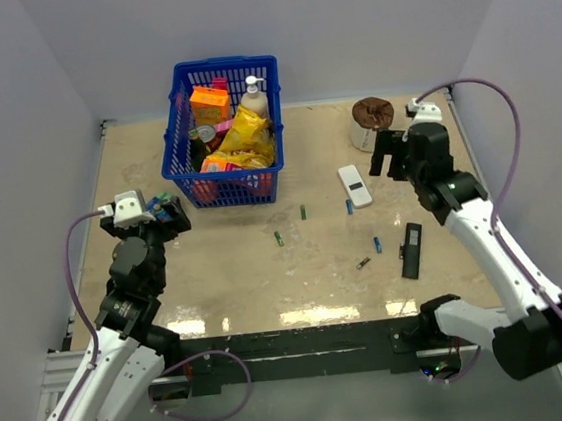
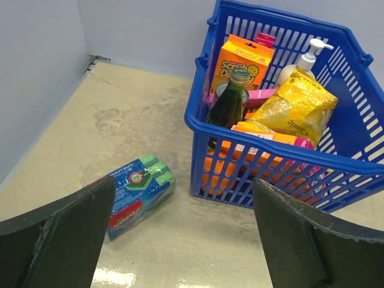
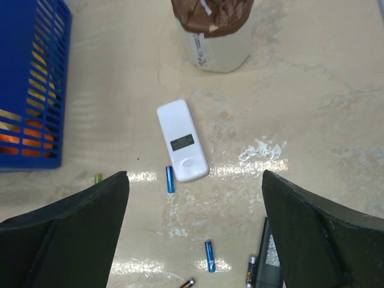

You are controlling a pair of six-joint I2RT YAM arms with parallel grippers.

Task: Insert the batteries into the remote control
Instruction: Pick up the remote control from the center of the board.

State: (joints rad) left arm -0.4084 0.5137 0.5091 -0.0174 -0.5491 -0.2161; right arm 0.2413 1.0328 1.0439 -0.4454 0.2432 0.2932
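The white remote control (image 1: 355,185) lies flat on the table right of centre, its dark patch facing up (image 3: 182,148). Several batteries are scattered around it: a blue one (image 3: 170,179) beside its near end, another blue one (image 3: 209,256), a dark one (image 3: 98,177) with a copper end, and a dark one (image 3: 251,270) against a black remote. Two green ones (image 1: 302,211) (image 1: 278,238) lie further left. My right gripper (image 1: 388,154) (image 3: 195,180) hangs open above the white remote, holding nothing. At the far left my left gripper (image 1: 165,211) (image 2: 183,204) is open and empty, facing the basket.
A blue basket (image 1: 223,188) (image 2: 270,141) full of groceries stands at the back centre. A blue-green sponge pack (image 2: 135,192) lies just left of it. A white cup with a brown top (image 1: 370,121) (image 3: 216,36) sits behind the white remote. A slim black remote (image 1: 412,250) lies right.
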